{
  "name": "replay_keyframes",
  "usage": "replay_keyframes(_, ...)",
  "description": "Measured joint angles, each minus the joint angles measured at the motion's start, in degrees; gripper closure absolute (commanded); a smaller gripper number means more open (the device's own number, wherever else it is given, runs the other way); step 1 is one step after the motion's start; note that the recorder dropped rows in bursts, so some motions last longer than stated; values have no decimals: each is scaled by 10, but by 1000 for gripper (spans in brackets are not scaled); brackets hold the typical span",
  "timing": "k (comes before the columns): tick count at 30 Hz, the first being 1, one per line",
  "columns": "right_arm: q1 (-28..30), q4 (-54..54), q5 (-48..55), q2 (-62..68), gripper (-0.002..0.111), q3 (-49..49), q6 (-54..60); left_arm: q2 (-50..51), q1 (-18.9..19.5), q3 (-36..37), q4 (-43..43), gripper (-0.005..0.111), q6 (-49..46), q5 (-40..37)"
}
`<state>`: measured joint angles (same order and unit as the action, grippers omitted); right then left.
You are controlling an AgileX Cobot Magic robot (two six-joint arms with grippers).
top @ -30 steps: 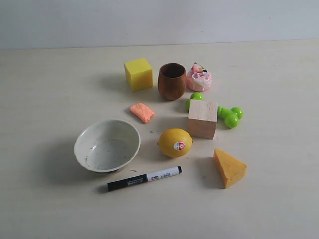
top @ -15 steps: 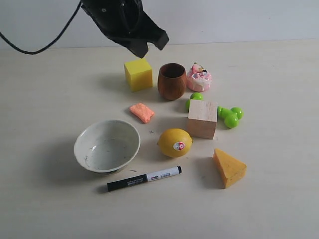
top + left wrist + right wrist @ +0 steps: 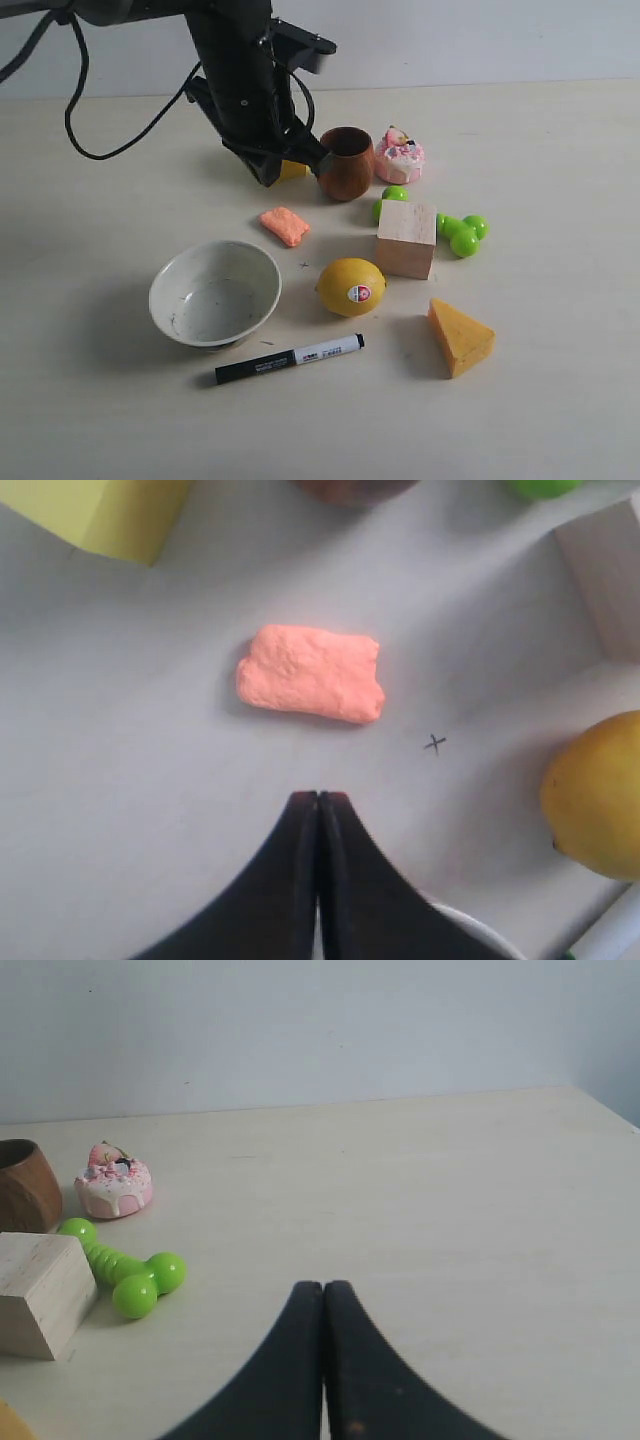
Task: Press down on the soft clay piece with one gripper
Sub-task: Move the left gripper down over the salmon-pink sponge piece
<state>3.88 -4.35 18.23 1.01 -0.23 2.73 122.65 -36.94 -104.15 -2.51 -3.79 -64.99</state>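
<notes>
Exterior view: the soft clay piece (image 3: 285, 225) lies flat on the table (image 3: 560, 200), between the bowl (image 3: 160, 290) and the yellow cube (image 3: 293, 170). Bare tabletop runs to its left. The wooden block (image 3: 406, 238) and lemon (image 3: 350, 287) stand well apart on its right. The left arm (image 3: 240, 80) hangs over the cube, short of the clay. The lemon's red-and-white sticker and the marker (image 3: 290, 358) print are too small to read.

Left wrist view: the left gripper (image 3: 318, 800) is clenched, fingers pressed together on nothing. The clay sits just beyond the tips, apart from them. A small pencilled cross (image 3: 434, 743) shows clearly only here.

Right wrist view: the right gripper (image 3: 322, 1285), outside the exterior view, is likewise clenched and empty. Open table lies ahead, with the green dumbbell (image 3: 125, 1275) to one side.
</notes>
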Motion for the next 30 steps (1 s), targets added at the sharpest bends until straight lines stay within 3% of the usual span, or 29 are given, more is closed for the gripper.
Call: replay_keyframes(30, 0, 0, 0, 0, 108, 0, 0, 66, 0, -16, -2, 107, -35, 49)
